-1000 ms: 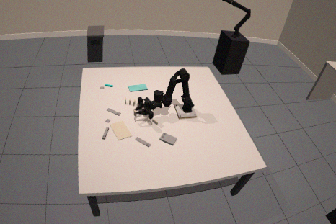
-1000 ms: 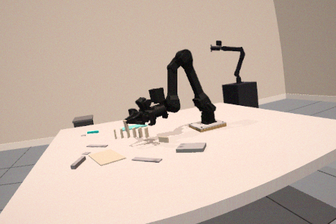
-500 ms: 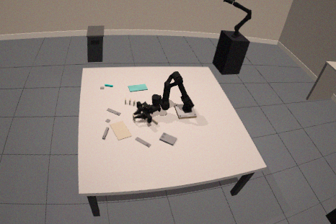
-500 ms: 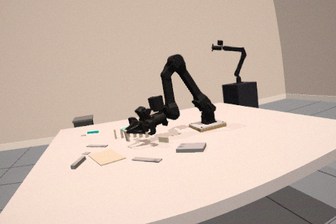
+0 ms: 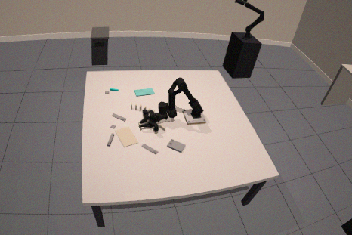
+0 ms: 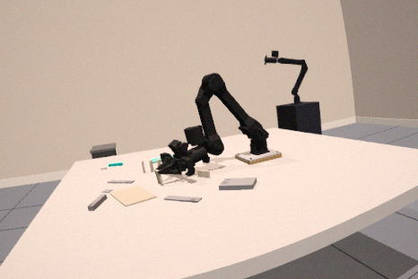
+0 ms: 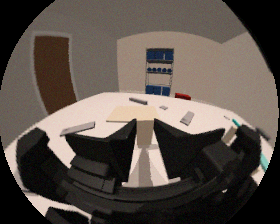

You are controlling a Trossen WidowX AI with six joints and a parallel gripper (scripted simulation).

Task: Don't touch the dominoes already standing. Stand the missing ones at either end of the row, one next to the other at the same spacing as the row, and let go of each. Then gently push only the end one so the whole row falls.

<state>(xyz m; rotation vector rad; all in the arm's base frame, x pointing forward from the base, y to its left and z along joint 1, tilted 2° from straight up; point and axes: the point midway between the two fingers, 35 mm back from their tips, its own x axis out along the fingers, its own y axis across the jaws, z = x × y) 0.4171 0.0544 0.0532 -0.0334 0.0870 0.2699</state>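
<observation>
Low over the table (image 5: 226, 164), jaws clamping a beige domino (image 7: 145, 133), standing row (image 5: 136, 106) nearby

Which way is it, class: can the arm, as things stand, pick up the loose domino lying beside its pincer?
Probably not yet. The pincer is already shut on a domino, so its jaws are occupied; the loose domino lies close by, with nothing blocking it.

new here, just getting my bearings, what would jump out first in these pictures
The black arm bent low over the white table, its gripper shut on a pale domino. Just beyond it stands a short row of dominoes, with flat grey and tan pieces scattered in front and a teal card behind.
</observation>
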